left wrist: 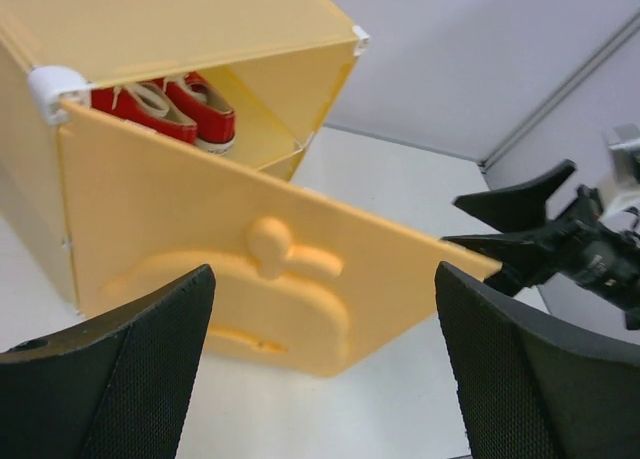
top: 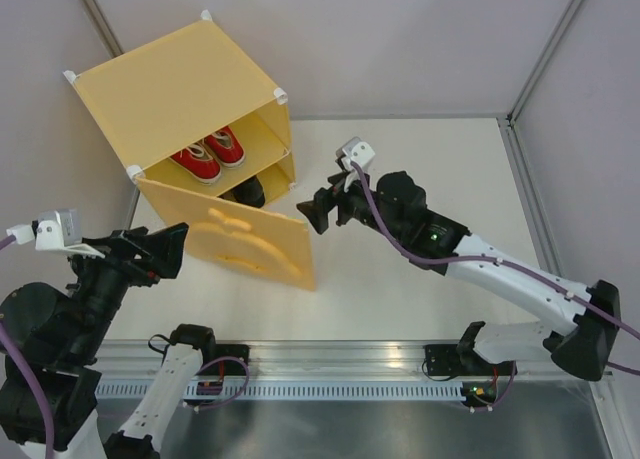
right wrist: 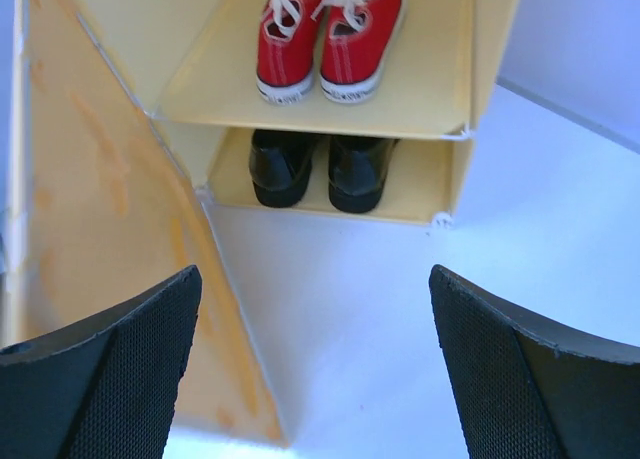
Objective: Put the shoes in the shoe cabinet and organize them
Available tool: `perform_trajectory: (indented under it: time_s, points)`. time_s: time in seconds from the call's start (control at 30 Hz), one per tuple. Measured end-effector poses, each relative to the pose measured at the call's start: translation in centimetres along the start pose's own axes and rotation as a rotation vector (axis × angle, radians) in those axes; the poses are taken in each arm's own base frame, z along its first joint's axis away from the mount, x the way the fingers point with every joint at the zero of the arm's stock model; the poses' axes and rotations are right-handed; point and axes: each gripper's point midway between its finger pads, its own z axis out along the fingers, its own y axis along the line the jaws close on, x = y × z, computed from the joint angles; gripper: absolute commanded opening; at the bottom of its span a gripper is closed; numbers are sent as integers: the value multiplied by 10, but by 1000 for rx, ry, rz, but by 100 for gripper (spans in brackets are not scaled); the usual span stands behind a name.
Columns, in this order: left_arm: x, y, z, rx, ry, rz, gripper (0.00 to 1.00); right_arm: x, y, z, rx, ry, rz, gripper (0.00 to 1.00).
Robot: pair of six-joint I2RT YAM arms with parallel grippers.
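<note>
Hovering with its two fingers spread wide and nothing between them, the right claw is facing the open front of the cabinet, just beside the free edge of the door. The left claw is likewise gaping and empty. It is hanging near the outer, embossed face of that door, toward the hinge side. Neither claw is touching anything, so far as the views show.

The red sneakers are sitting side by side on the upper shelf, toes toward the opening. The black loafers are sitting as a pair in the lower compartment, directly beneath them. The door is standing swung well out over the table.

Judgement: both pairs are lying stowed and squared, so the placing appears finished, and the step in hand is most likely closing the door. The left claw is the better placed for it, being on the outer side of the panel. The next move is calling for a gentle push on that face, out toward the free edge, swinging it about the hinge. The right claw is standing in the door's arc and would need to clear first. The cabinet looks light and may slide under a hard push.
</note>
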Motion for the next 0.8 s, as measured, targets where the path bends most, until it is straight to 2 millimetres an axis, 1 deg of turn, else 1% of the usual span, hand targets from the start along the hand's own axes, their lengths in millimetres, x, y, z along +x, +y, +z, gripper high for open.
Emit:
perform_trajectory:
  time_s: [0.07,0.13,0.2,0.3,0.4,0.57,0.7,0.8]
  points:
    - [5,11,-6,-52,1,-2,89,10,-7,-21,29,25,-4,98]
    - [15,21,-11,-92,10,-6,88,17,-15,-40,64,42,-9,98]
    - [29,29,-13,-119,41,-11,88,21,-23,-62,103,44,-10,98]
    - [55,41,-7,-152,111,-20,90,24,-34,-92,158,37,-6,98]
    - [83,54,4,-192,197,-31,92,24,-50,-123,243,7,13,98]
    - [118,67,24,-222,305,-53,91,25,-76,-171,391,-52,64,98]
    - [139,76,55,-250,361,-91,90,18,-89,-205,466,-123,113,98]
    - [150,83,83,-282,390,-126,89,19,-95,-224,501,-153,146,98]
